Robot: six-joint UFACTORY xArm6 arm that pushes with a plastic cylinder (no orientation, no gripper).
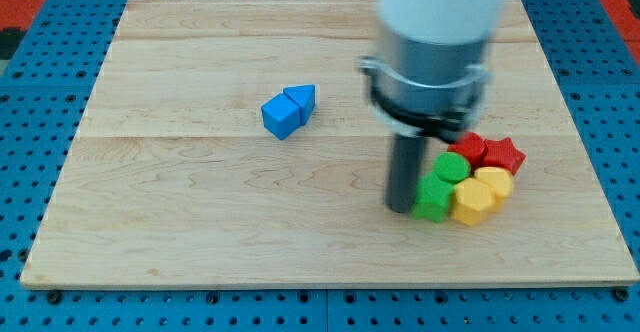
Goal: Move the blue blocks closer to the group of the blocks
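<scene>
1. The blue cube [281, 117] and blue triangular block [301, 98] touch each other near the worktop's [180, 202] middle, well apart from the group.
2. They look light, rigid and smooth; likely to slide or spin, so push from their left faces.
3. No fingers here: my tip [401, 208] rests just beside the green blocks [440, 184], with red [487, 153] and yellow [480, 195] beyond.

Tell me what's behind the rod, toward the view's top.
The red blocks show right of the rod, above the green and yellow ones. The arm's body covers the board directly behind.
</scene>
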